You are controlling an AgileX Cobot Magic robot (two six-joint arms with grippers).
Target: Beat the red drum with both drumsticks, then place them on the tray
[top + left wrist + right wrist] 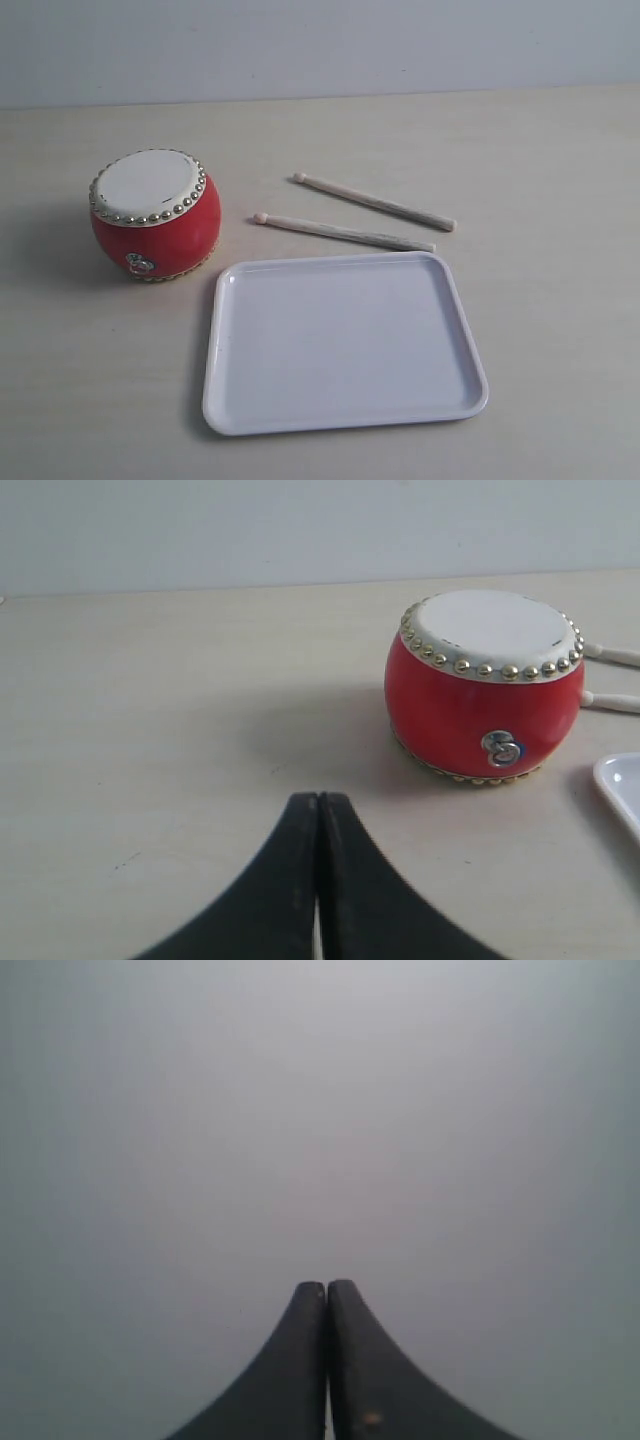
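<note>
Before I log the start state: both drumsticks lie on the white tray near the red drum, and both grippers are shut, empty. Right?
No: the exterior view shows both drumsticks on the table just beyond the white tray, not on it. They are near the red drum, and the left gripper and right gripper are shut, empty.

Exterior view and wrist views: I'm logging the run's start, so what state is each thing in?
red drum: upright, skin up, untouched.
drumsticks: both lying on the table, apart, unheld.
tray: flat on the table, empty.
left hand: shut, holding nothing.
right hand: shut, holding nothing.
</note>
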